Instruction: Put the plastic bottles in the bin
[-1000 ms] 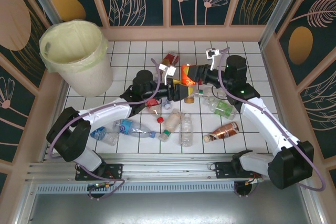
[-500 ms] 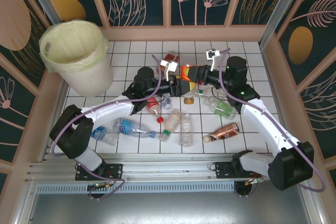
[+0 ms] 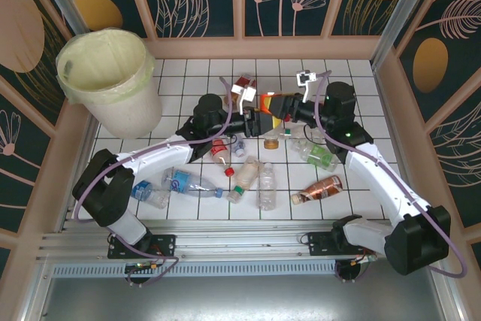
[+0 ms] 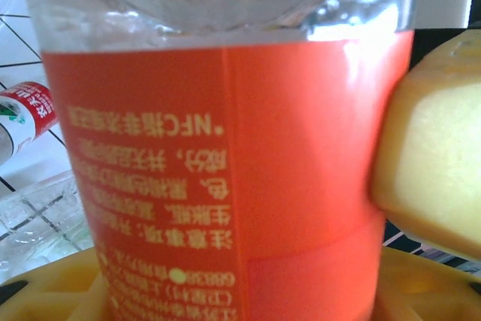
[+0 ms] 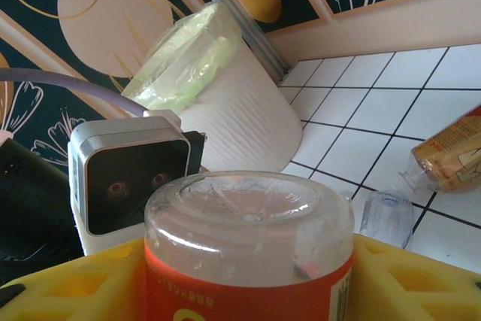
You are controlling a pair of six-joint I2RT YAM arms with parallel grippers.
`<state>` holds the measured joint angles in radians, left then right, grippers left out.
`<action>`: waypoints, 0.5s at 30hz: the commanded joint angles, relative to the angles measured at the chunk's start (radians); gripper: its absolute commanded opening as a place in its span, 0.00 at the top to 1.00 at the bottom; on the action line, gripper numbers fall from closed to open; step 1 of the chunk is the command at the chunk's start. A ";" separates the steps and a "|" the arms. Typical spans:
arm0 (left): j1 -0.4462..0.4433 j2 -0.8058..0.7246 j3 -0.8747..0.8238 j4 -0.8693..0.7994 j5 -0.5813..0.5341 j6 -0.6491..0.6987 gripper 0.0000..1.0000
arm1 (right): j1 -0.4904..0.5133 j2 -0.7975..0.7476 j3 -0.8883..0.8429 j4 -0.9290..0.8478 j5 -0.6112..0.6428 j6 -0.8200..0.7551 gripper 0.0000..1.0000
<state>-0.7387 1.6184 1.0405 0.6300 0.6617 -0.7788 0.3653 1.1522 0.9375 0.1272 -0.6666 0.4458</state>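
An orange-labelled plastic bottle (image 3: 268, 104) hangs above the tiles between both grippers. My left gripper (image 3: 254, 119) is shut on its labelled body (image 4: 225, 148). My right gripper (image 3: 281, 104) still has a yellow finger on each side of the bottle (image 5: 248, 246), whose clear base points at the right wrist camera; whether they still press on it is unclear. Several more plastic bottles lie on the tiles below, among them an amber one (image 3: 319, 188) and a clear one (image 3: 266, 186). The bin (image 3: 128, 110), cream with a bag liner, stands at the far left corner.
A red-labelled bottle (image 3: 243, 84) lies behind the grippers and a blue-labelled one (image 3: 184, 183) in front of the left arm. Wooden walls enclose the tiled floor on three sides. The bin (image 5: 225, 110) rises beyond the held bottle in the right wrist view.
My left gripper moved in toward the orange-labelled bottle and closed on it. The right arm stayed where it was, with the bottle still between its fingers.
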 commanded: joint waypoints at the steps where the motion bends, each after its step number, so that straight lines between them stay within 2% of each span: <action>1: -0.005 0.000 0.049 -0.038 -0.020 0.049 0.51 | -0.004 -0.025 0.002 0.002 0.008 -0.021 0.26; 5: -0.004 -0.025 0.104 -0.202 -0.119 0.126 0.53 | -0.006 -0.067 -0.006 -0.014 0.028 -0.038 0.14; 15: 0.047 -0.084 0.261 -0.551 -0.302 0.268 0.51 | -0.010 -0.218 -0.036 -0.124 0.123 -0.133 0.10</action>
<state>-0.7189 1.5909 1.2377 0.2035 0.4393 -0.5850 0.3588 0.9855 0.9253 0.0467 -0.5938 0.3660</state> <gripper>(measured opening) 0.562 0.901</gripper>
